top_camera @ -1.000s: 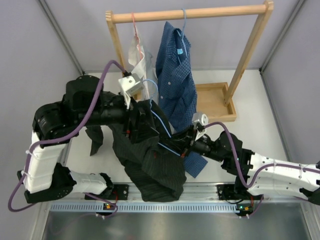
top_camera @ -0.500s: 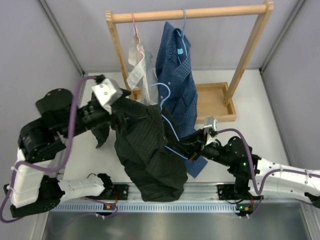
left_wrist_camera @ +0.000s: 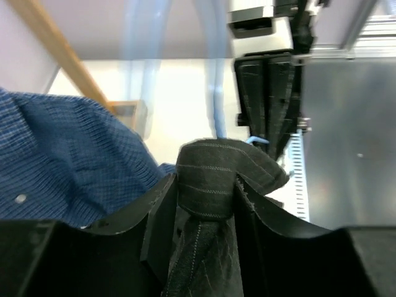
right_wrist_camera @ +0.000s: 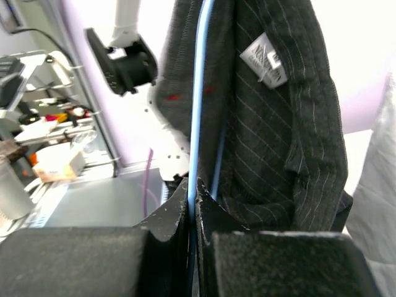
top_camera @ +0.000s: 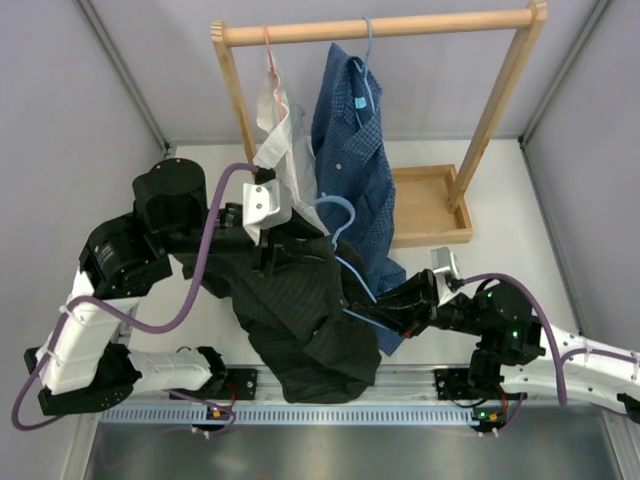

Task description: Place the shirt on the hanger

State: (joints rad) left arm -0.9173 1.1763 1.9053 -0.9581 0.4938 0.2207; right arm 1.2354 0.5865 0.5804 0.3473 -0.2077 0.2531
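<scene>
The black pinstriped shirt [top_camera: 300,315] hangs in a bunch between the two arms, down to the table's near edge. The light-blue hanger [top_camera: 338,208] is threaded into it, hook sticking out at the top. My left gripper [top_camera: 272,243] is at the shirt's upper edge. The left wrist view shows a fold of the shirt [left_wrist_camera: 207,176] pinched between the left gripper's [left_wrist_camera: 205,204] jaws. My right gripper [top_camera: 388,308] is shut on the hanger's thin bar [right_wrist_camera: 197,124], with the shirt [right_wrist_camera: 272,142] and its white neck label [right_wrist_camera: 265,60] draped just beside the right gripper [right_wrist_camera: 192,192].
A wooden rack [top_camera: 380,28] stands at the back. On it hang a blue checked shirt [top_camera: 350,150] and a white garment [top_camera: 280,125] on a pink hanger [top_camera: 268,45]. A wooden tray [top_camera: 432,205] sits at the rack's right foot.
My left gripper was wide open and out to the left; it has swung back to the shirt's top and closed on a fold. The right arm drew the hanger slightly right and nearer.
</scene>
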